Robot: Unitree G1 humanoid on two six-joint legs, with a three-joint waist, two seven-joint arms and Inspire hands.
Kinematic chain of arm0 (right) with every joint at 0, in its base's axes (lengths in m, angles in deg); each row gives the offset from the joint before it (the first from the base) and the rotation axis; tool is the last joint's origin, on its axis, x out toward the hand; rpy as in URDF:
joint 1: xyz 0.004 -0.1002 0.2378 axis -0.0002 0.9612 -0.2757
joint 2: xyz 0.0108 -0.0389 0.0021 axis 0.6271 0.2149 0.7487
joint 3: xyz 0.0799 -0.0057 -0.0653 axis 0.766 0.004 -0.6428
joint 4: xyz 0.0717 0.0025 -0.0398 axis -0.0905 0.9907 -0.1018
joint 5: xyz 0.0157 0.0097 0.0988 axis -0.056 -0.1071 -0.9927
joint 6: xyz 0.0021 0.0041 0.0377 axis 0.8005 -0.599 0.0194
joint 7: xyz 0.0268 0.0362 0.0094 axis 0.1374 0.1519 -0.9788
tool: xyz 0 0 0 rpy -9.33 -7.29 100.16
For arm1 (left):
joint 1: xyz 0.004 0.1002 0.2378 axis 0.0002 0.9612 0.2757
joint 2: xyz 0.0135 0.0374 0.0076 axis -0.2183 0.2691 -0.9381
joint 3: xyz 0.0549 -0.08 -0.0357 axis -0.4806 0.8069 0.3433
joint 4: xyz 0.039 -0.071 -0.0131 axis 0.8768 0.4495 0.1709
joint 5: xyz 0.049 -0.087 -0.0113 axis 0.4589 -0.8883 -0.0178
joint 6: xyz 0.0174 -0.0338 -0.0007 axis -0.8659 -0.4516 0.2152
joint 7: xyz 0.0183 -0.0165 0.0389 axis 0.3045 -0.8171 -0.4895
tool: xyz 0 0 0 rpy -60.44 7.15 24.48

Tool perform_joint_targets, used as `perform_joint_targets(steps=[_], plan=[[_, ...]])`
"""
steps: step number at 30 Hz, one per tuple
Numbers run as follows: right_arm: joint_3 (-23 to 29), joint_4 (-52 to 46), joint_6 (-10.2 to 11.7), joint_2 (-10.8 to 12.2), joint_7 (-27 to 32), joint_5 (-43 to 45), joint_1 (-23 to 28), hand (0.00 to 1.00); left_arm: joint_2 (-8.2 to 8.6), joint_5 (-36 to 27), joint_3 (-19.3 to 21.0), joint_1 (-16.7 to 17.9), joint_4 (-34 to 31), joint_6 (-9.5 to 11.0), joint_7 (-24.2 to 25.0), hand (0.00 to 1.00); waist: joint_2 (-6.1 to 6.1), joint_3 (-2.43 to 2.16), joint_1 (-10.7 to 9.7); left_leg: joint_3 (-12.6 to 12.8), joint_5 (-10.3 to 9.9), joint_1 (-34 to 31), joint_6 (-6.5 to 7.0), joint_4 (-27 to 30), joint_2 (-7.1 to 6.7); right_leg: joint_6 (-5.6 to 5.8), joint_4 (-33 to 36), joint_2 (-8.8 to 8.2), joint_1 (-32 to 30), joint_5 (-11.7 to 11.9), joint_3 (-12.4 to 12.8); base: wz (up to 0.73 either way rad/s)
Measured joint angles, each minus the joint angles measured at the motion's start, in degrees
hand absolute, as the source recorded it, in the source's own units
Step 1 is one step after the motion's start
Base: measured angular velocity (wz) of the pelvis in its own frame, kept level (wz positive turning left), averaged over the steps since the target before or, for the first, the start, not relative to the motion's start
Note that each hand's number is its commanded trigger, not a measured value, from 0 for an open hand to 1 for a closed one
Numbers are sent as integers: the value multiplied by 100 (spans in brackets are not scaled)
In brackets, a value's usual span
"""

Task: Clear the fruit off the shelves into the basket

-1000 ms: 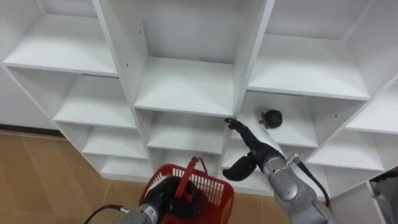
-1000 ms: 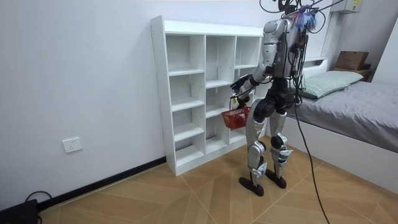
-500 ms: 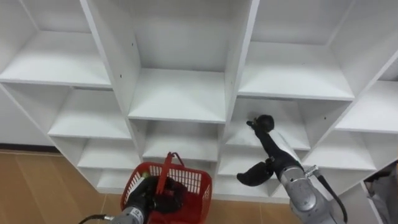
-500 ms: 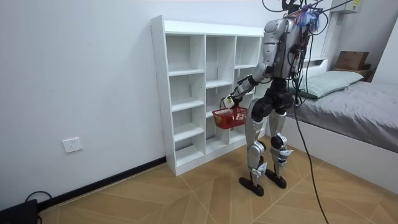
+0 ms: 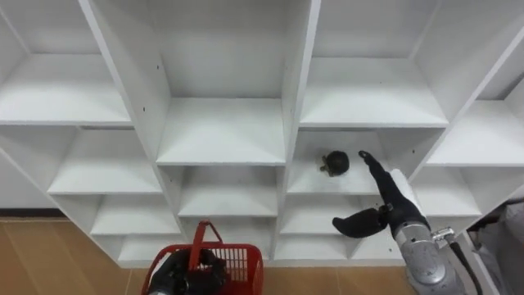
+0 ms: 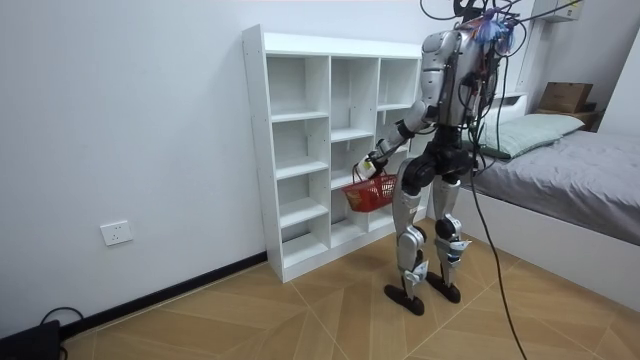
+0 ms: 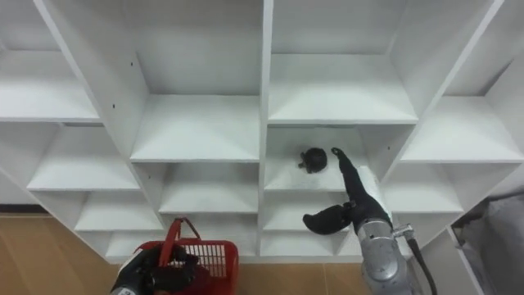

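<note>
Your right hand (image 5: 391, 195) is stretched flat, its fingers (image 5: 366, 156) straight and pointing up toward the fruit (image 5: 334, 162), the thumb spread wide to the side. It grasps nothing. The fingertips lie just right of the fruit, with a small gap and no contact. The forearm rises from below and right of the fruit, crossing the front edge of the fruit's shelf.

The fruit, dark and round, sits in the closet (image 5: 221, 131) on the left part of its shelf. The white upright panel (image 5: 298, 90) stands just left of it and another shelf board runs close above. Right of the fruit the shelf is bare as far as the next upright, and your hand occupies that side.

Your left hand (image 5: 187, 274) is well below and left of the fruit, clenched round the handle of the red basket (image 5: 242, 264), which hangs in front of the lower shelves. The basket's inside is too hidden to read.

In the room view you stand upright facing the closet, with the basket (image 6: 370, 192) close to its front and a bed (image 6: 570, 165) behind you.
</note>
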Motion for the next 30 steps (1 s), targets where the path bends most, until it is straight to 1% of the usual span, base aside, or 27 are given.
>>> perform_joint_targets(steps=[3, 6, 8, 15, 24, 26, 29, 30], plan=[[3, 0, 0, -5, 14, -14, 6, 0, -1, -13, 65, 28, 33, 24, -16, 100, -6, 2, -4, 32, -14, 17, -6, -4, 2, 0, -3, 9, 3, 0, 9, -8], [3, 0, 0, -23, 35, -50, 15, 0, 1, -111, 66, 28, 288, 62, -100, 100, -12, 5, -17, 59, -29, 25, -13, -4, 3, 0, -6, 15, 4, 0, 17, -3], [3, 0, 0, -30, 80, -76, 34, 0, -1, -117, 68, 46, 384, 62, -119, 100, -28, 15, -42, 61, -35, 24, -17, -4, 4, -1, -15, 20, 4, 0, 17, 0], [159, 0, 0, -32, 155, -62, 85, 0, -1, -117, 75, 73, 390, 62, -203, 100, -42, 22, -50, 72, -44, 33, -20, -5, 6, -1, -14, 21, 4, 0, 34, 0], [164, 0, 1, -34, 225, -135, 106, 0, 0, -112, 83, 103, 395, 81, -222, 100, -50, 24, -33, 110, -49, 19, -22, -4, 4, -1, -15, 34, -28, -1, 110, -1], [164, 0, 48, -34, 226, -38, 106, 0, 0, -104, 83, 104, 453, 202, -226, 100, -35, 14, 3, 149, -52, 9, -26, -8, 9, -2, -13, 40, -58, -1, 148, -8], [156, 0, 179, -34, 236, -6, 105, 0, 0, -105, 83, 103, 517, 253, -227, 100, -28, 7, 20, 179, -54, 5, -27, -24, 12, -3, -6, 44, -86, 0, 153, -7], [158, 0, 187, -34, 247, 38, 93, 0, 9, -96, 93, 99, 559, 256, -227, 100, -28, 5, 32, 184, -54, 4, -27, -36, 12, -3, -5, 43, -92, 0, 154, 0]])
